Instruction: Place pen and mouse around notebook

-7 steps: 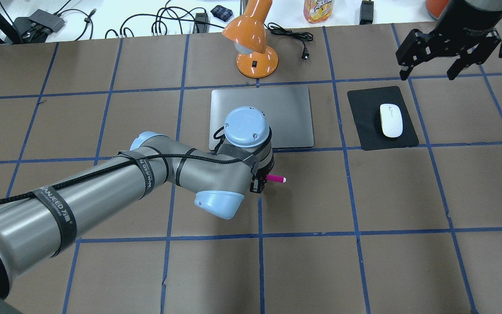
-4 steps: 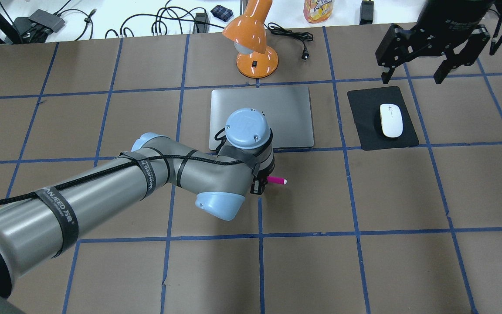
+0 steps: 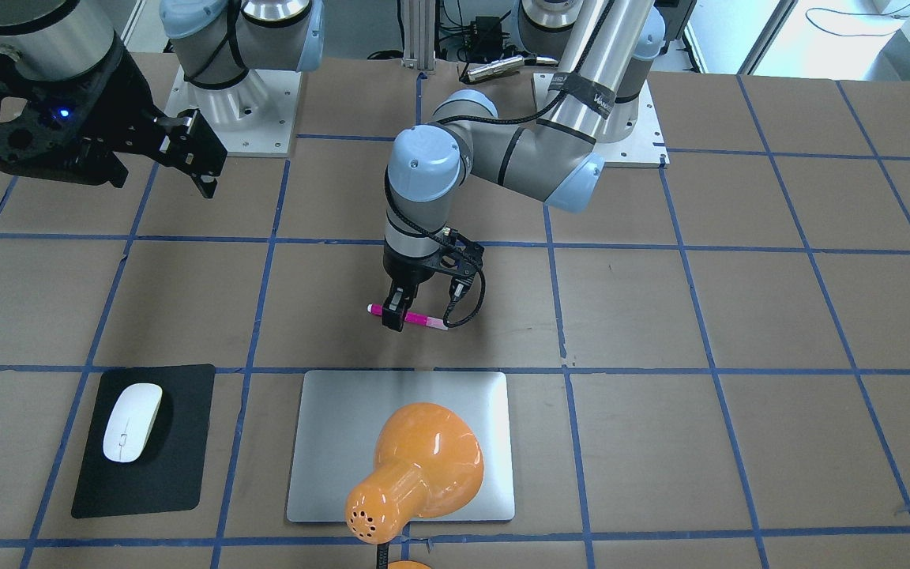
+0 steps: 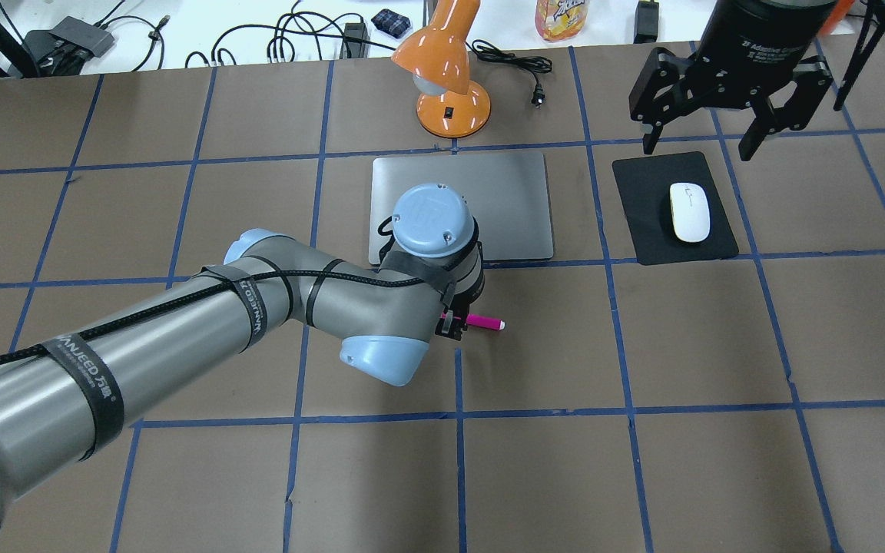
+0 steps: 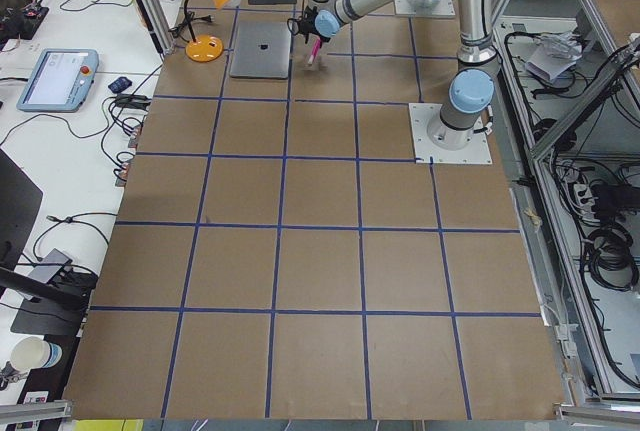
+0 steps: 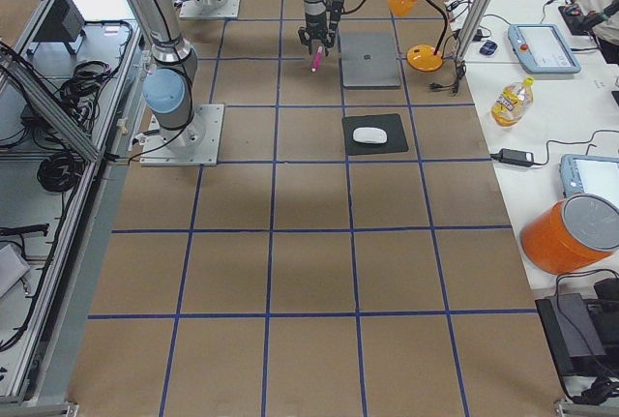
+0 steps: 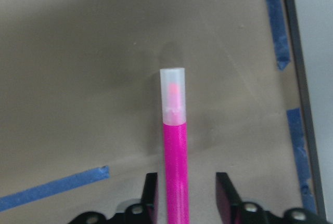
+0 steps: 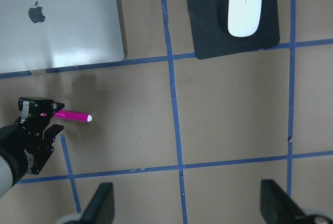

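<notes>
The pen is a slim, smooth, bright pink stick with a cloudy, see-through cap at one end. It lies level and low over the brown paper of the table, on the robot's side of the notebook and near its front edge; I cannot tell whether it touches the paper. The left gripper points straight down over the pen's uncapped half. In the left wrist view its two black fingers stand on either side of the shaft: one is just beside it and the other has a clear gap, so they are parted rather than pinching. The notebook is a flat, silver-grey metal rectangle with rounded corners and a dark logo on its lid. The left arm's wrist covers part of its near edge from overhead. An orange lamp with a glossy shade stands at its far edge, and from the front its shade hides the middle of the lid. To the robot's right, apart from the notebook, the mouse, a smooth white oval with a thin centre line, sits on a matte black mat. The right gripper hangs above the bare paper on the robot's side of the mat, its black fingers spread wide and holding nothing. Blue tape divides the paper into squares.
</notes>
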Controlling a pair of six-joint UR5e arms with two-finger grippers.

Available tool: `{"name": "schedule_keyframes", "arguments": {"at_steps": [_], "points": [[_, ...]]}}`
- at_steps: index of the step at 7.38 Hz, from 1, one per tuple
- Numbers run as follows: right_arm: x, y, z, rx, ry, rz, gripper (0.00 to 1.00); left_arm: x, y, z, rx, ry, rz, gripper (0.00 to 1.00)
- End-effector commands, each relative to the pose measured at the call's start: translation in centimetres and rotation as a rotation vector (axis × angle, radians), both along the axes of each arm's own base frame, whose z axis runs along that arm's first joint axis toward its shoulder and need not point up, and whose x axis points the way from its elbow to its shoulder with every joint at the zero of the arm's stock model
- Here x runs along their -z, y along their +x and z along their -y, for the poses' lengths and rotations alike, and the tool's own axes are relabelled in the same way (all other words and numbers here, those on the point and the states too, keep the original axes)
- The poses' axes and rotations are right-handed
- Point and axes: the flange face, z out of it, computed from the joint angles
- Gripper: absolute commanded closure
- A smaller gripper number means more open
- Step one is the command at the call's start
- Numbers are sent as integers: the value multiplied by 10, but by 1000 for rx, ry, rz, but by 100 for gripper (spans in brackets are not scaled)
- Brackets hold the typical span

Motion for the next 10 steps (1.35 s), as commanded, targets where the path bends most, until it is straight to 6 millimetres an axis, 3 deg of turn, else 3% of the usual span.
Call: {"name": "schedule_keyframes", "arguments": {"at_steps": [1,4,6,7,8,10], "points": [[2,13,0,5,-3,1,0,-27,28,22,227,-78,8,0],[2,13,-2,5,-2,-2,0,-80,129,65,462,-64,3,0],[4,13,0,3,5,-2,0,-140,205,90,687,-5,27,0],[5,13,0,3,6,-4,0,-152,239,91,658,82,2,0],[5,13,0,3,6,-4,0,-172,269,98,682,50,5,0],[5,13,0,1,6,-4,0,-214,279,86,932,-41,54,0]]}}
